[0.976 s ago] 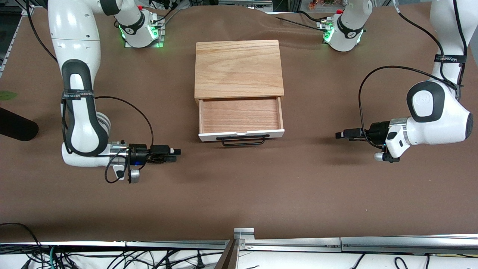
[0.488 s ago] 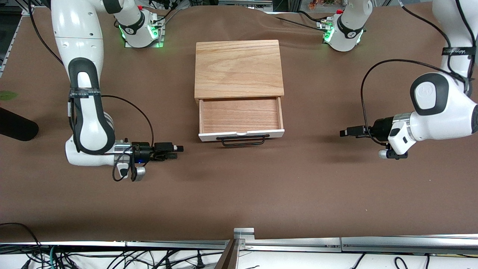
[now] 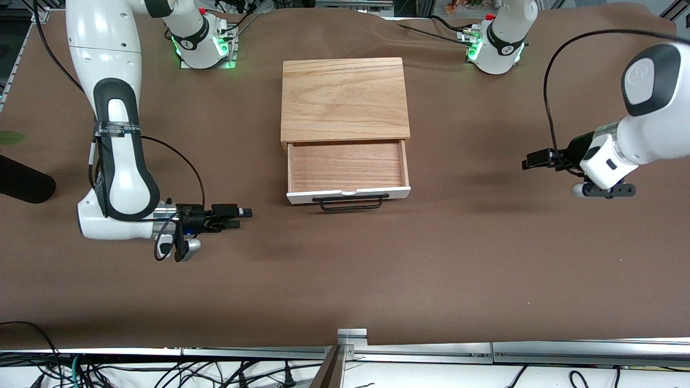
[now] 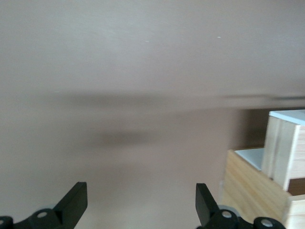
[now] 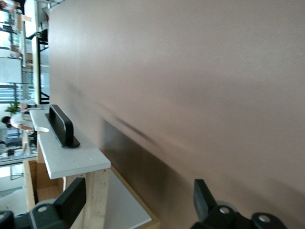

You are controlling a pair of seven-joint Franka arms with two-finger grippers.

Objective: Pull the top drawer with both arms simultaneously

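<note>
The top drawer (image 3: 347,193) stands pulled out of the light oak box (image 3: 345,97), showing its light-wood tray (image 3: 346,166) and its black wire handle (image 3: 350,203). My right gripper (image 3: 245,213) is open and empty, low over the brown table toward the right arm's end, apart from the drawer. My left gripper (image 3: 526,163) is open and empty, over the table toward the left arm's end, well clear of the drawer. The right wrist view shows the open right gripper (image 5: 139,196) with the white front (image 5: 71,155) and handle (image 5: 62,126). The left wrist view shows the open left gripper (image 4: 140,202) and the drawer's side (image 4: 281,148).
A brown cover (image 3: 345,269) lies over the whole table. The two arm bases (image 3: 205,43) (image 3: 496,48) stand beside the box's back corners. A dark object (image 3: 24,186) lies at the table edge at the right arm's end. A metal rail (image 3: 350,339) runs along the edge nearest the front camera.
The left arm has risen and drawn its gripper away from the drawer toward its end of the table. The right gripper has backed off a little. The drawer has not moved.
</note>
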